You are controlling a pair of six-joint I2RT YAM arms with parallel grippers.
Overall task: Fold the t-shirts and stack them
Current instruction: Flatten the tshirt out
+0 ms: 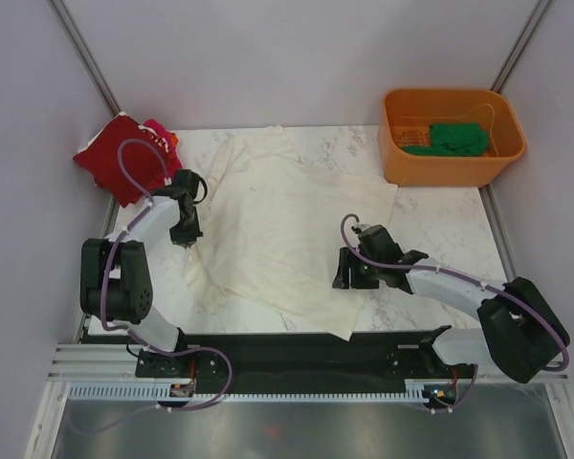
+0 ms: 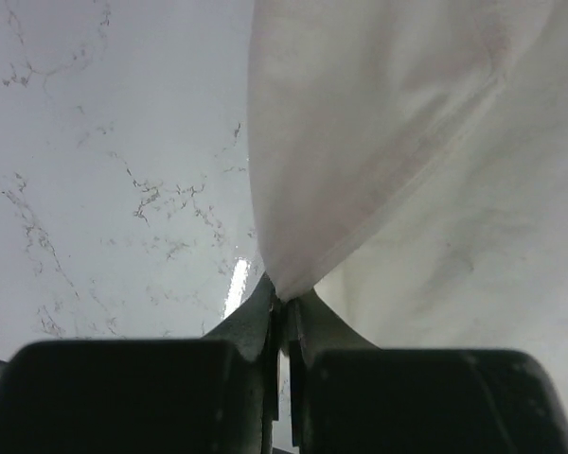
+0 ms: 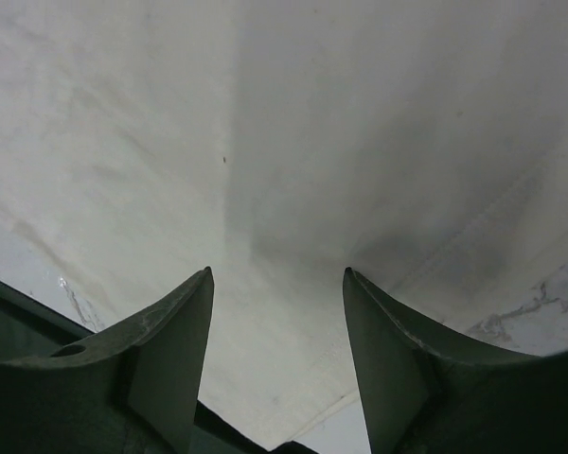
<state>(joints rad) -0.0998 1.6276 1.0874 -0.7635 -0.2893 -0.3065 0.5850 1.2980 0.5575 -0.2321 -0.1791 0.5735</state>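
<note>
The large cream-white t-shirt (image 1: 287,215) lies spread over the marble table (image 1: 440,229). My left gripper (image 1: 187,235) sits at the shirt's left edge. In the left wrist view it (image 2: 286,299) is shut on a pinched fold of the cream cloth (image 2: 388,142). My right gripper (image 1: 342,274) is at the shirt's lower right part. Seen from the right wrist, it (image 3: 277,276) is open, its fingers (image 3: 175,331) spread just above the cream cloth (image 3: 293,142). A dark red t-shirt (image 1: 115,158) and a magenta-pink one (image 1: 163,134) lie crumpled at the far left corner. A green t-shirt (image 1: 456,139) sits in the tub.
The orange plastic tub (image 1: 440,170) stands at the far right corner. Grey walls close in the table at the back and both sides. A black strip (image 1: 297,349) runs along the near edge between the arm bases.
</note>
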